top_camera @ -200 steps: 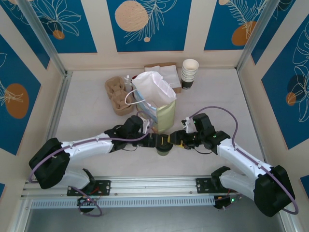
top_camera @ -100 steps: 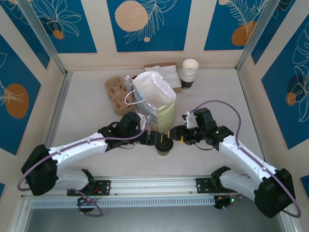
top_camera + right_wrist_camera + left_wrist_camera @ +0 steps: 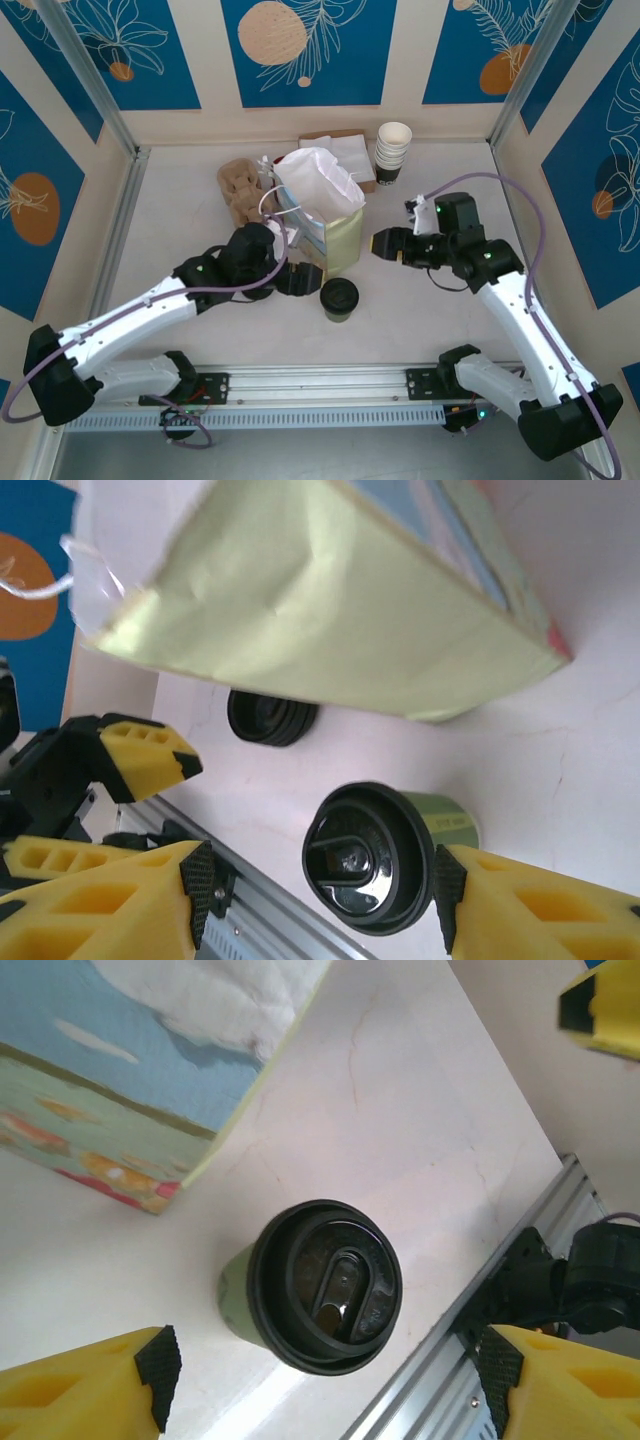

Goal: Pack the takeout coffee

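The cup (image 3: pixel 339 298) stands lidded beside the bag (image 3: pixel 330 225) — staged for packing. The left gripper (image 3: pixel 289 275) and right gripper (image 3: pixel 382 243) — 2 units — hang clear, fingers apart, empty.

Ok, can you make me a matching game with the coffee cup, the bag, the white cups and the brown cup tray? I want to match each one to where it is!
Things:
1. takeout coffee
2. paper bag
3. stack of white cups
4. cardboard cup tray

Places:
A. far back right of the table
B. on the bag's left side
C. in the middle, yellow-green on one side
D. nearest the front edge, just in front of the bag

Pairs: 1-D, 2-C, 3-A, 4-B
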Controlling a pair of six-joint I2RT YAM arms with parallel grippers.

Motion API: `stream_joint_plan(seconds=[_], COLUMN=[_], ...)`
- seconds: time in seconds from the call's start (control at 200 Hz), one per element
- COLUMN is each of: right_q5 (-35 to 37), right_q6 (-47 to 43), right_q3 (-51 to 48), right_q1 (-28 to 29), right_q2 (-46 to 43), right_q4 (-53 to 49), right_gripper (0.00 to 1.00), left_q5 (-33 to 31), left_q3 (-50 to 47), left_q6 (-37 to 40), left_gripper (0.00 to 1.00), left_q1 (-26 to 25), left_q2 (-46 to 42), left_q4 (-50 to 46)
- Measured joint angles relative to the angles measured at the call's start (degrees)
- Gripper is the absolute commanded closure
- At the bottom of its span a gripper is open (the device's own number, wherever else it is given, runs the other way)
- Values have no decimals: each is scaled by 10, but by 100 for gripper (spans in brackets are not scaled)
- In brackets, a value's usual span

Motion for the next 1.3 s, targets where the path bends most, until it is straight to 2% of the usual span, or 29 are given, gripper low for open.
stream_joint_plan(seconds=[0.12,0.46,0.91,1.05,1.185,1.3], right_q5=[0,0,16,35,61,84], right_q6=[-17,-52,-89,-99,-110,-114], right_q3=[65,244,358,370,372,373], right_q1=[-19,-29,5,18,27,31], right_q2=[36,241,378,402,409,410], right_q4=[-10,-18,-42,-55,-61,-65], right_gripper=[38,40,45,51,67,75], left_q5=[-43,-129,-150,-150,-150,-150], left_q3=[22,63,76,76,76,76], left_q6=[15,43,74,79,85,85], left_gripper=[17,14,11,11,11,11], left_q1=[1,14,32,37,41,43], left_q2=[-28,-66,-66,-66,-66,-66], left_q4=[-34,-97,-132,-137,-139,-140])
